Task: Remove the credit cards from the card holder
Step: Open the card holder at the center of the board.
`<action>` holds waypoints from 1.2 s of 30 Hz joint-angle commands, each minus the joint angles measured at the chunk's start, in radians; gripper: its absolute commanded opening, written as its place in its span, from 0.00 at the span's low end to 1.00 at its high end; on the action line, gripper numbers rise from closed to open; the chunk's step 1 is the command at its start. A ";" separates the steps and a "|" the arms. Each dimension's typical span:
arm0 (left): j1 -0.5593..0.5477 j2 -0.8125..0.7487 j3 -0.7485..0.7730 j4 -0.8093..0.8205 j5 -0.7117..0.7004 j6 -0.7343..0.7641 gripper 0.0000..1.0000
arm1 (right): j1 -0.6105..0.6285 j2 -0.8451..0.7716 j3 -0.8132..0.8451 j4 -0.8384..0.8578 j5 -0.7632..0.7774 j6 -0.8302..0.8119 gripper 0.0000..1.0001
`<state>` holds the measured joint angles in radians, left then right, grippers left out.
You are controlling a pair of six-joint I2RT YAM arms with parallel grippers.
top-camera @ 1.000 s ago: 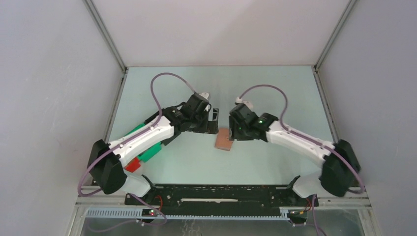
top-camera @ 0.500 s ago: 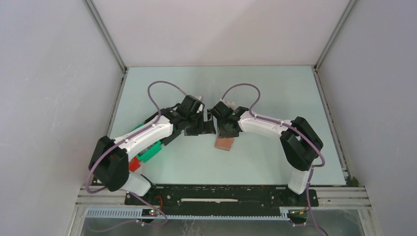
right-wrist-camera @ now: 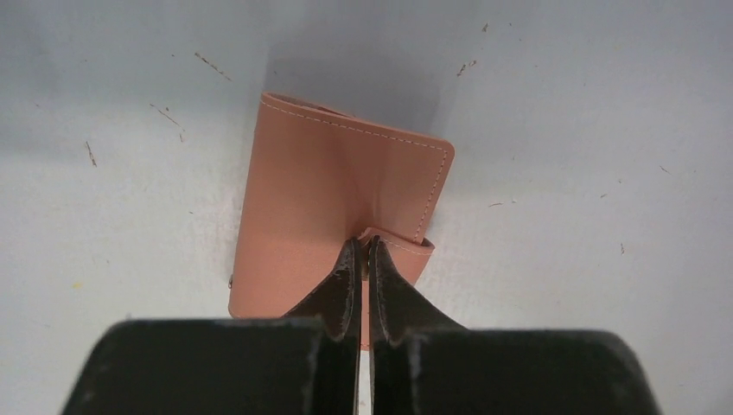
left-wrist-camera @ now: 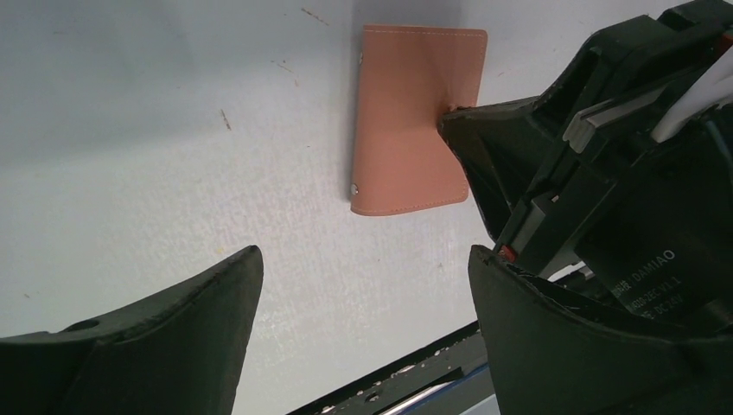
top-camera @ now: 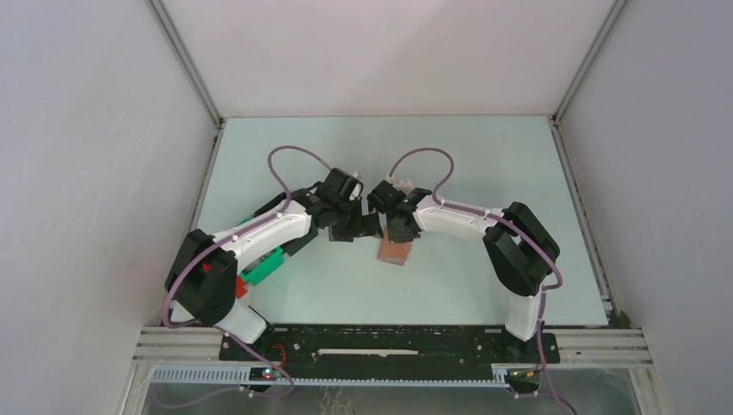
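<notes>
1. Right gripper (right-wrist-camera: 363,251): your fingers are pressed together. Their tips pinch the little closing tab (right-wrist-camera: 403,247) on the edge of the card holder (right-wrist-camera: 320,173) nearest them.
2. Card holder: tan and folded shut, it lies on the table (right-wrist-camera: 588,130) and stretches away from those fingertips. Its cover is creased toward the pinch.
3. Left gripper (left-wrist-camera: 363,259): your fingers (left-wrist-camera: 207,303) are spread wide with nothing between them. The holder lies beyond the gap, nearer the finger on the right gripper's side.
</notes>
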<state>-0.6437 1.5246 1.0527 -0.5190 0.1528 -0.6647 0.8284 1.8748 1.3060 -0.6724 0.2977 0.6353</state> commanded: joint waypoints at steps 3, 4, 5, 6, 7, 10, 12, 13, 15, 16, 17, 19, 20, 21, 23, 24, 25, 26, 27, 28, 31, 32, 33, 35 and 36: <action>-0.001 0.009 -0.031 0.056 0.043 -0.025 0.93 | 0.008 -0.092 -0.022 0.025 0.007 0.015 0.00; 0.001 0.009 -0.032 0.058 0.044 -0.026 0.93 | 0.008 -0.122 -0.038 0.034 0.007 0.017 0.00; 0.000 0.010 -0.035 0.059 0.046 -0.028 0.93 | 0.007 -0.150 -0.059 0.048 0.003 0.019 0.00; 0.000 0.007 -0.037 0.061 0.047 -0.029 0.93 | 0.004 -0.186 -0.083 0.063 -0.003 0.019 0.00; 0.000 0.006 -0.038 0.063 0.048 -0.031 0.93 | 0.001 -0.220 -0.111 0.086 -0.015 0.018 0.00; -0.001 0.000 -0.052 0.100 0.116 0.002 0.93 | -0.007 -0.325 -0.214 0.196 -0.050 0.015 0.00; -0.002 -0.006 -0.054 0.109 0.150 0.030 0.94 | -0.023 -0.395 -0.283 0.250 -0.078 0.025 0.00; -0.002 -0.009 -0.051 0.099 0.151 0.044 0.94 | -0.035 -0.424 -0.314 0.276 -0.097 0.032 0.00; -0.002 -0.016 -0.038 0.071 0.142 0.068 0.95 | -0.064 -0.492 -0.391 0.313 -0.113 0.059 0.00; -0.002 -0.020 -0.033 0.059 0.138 0.077 0.95 | -0.088 -0.525 -0.433 0.338 -0.135 0.071 0.00; -0.002 -0.023 -0.029 0.050 0.133 0.083 0.95 | -0.115 -0.561 -0.481 0.367 -0.168 0.083 0.00; -0.002 -0.029 -0.021 0.046 0.136 0.089 0.96 | -0.181 -0.619 -0.574 0.428 -0.241 0.106 0.00; -0.002 -0.029 -0.017 0.052 0.152 0.097 0.96 | -0.214 -0.636 -0.614 0.453 -0.274 0.110 0.00; -0.003 -0.027 -0.012 0.058 0.175 0.114 0.96 | -0.241 -0.645 -0.647 0.468 -0.286 0.113 0.00; -0.006 -0.017 0.011 0.042 0.182 0.145 0.96 | -0.270 -0.655 -0.704 0.477 -0.288 0.098 0.05; -0.006 -0.013 0.021 0.031 0.175 0.155 0.96 | -0.275 -0.657 -0.719 0.472 -0.284 0.093 0.13; -0.007 -0.012 0.029 0.022 0.171 0.168 0.96 | -0.278 -0.659 -0.730 0.460 -0.275 0.091 0.28; -0.007 -0.015 0.037 0.015 0.166 0.175 0.96 | -0.282 -0.662 -0.738 0.447 -0.267 0.090 0.44; -0.007 -0.018 0.042 0.010 0.161 0.183 0.96 | -0.284 -0.671 -0.745 0.432 -0.256 0.092 0.52; -0.007 -0.023 0.046 0.006 0.152 0.184 0.96 | -0.285 -0.681 -0.749 0.412 -0.248 0.093 0.54; -0.007 -0.033 0.061 -0.001 0.125 0.179 0.96 | -0.292 -0.737 -0.754 0.375 -0.223 0.105 0.55; -0.011 -0.034 0.068 -0.004 0.112 0.178 0.96 | -0.296 -0.763 -0.754 0.368 -0.220 0.105 0.55; -0.018 -0.035 0.077 -0.012 0.095 0.180 0.96 | -0.301 -0.789 -0.754 0.363 -0.222 0.108 0.55; -0.035 -0.032 0.099 -0.037 0.040 0.186 0.96 | -0.314 -0.843 -0.754 0.361 -0.234 0.111 0.54; -0.045 -0.027 0.111 -0.050 0.020 0.189 0.96 | -0.315 -0.866 -0.754 0.361 -0.237 0.115 0.53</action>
<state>-0.6586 1.5307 1.0672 -0.5385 0.2565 -0.5125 0.5304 1.1053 0.5468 -0.3061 0.0502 0.7303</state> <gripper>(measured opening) 0.960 0.540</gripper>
